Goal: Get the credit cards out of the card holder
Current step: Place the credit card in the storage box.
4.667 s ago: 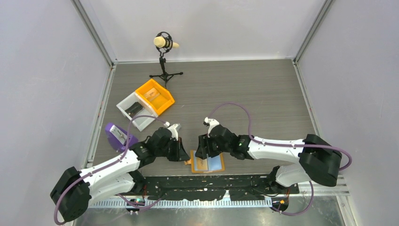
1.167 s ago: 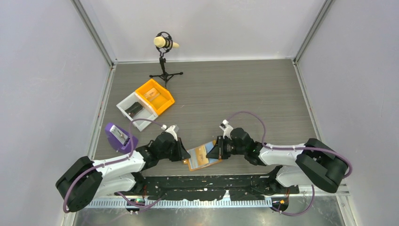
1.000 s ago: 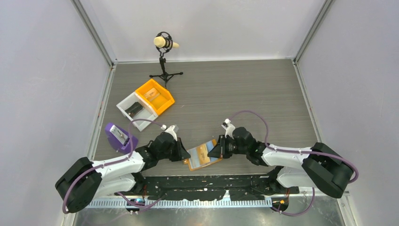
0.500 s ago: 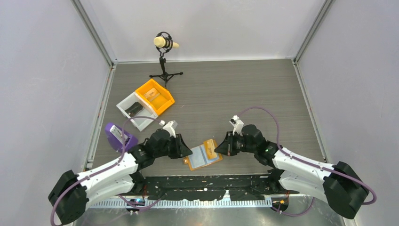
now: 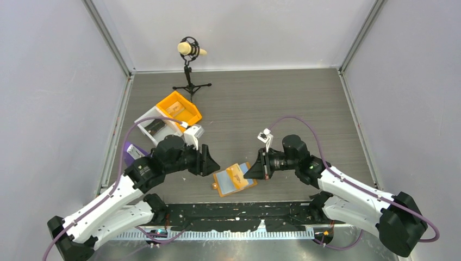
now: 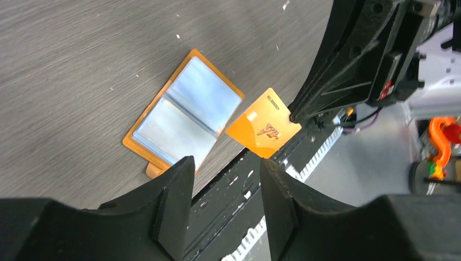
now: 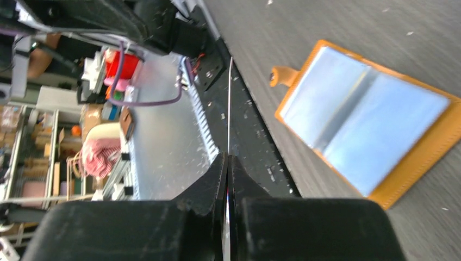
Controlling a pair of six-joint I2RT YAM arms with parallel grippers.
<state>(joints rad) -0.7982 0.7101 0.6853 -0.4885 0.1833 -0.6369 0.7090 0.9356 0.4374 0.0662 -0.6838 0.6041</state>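
The orange credit card [image 6: 263, 130] is held in the air over the open card holder [image 6: 185, 114], pinched at one edge by the closed right tool [image 7: 227, 163]. The holder lies flat near the front edge of the desk [image 6: 81, 70]. The left tool [image 6: 227, 163] hovers nearby, jaws parted and empty.

We see the card holder [image 6: 185, 111] lying open and flat on the table [image 6: 81, 54] near its front edge, an orange rim around two pale blue-grey pocket panels, a small tab at one end. One orange card [image 6: 263, 130] with a printed logo hangs tilted in the air, out of the pockets, pinched at its edge by the right gripper [image 6: 293, 115].
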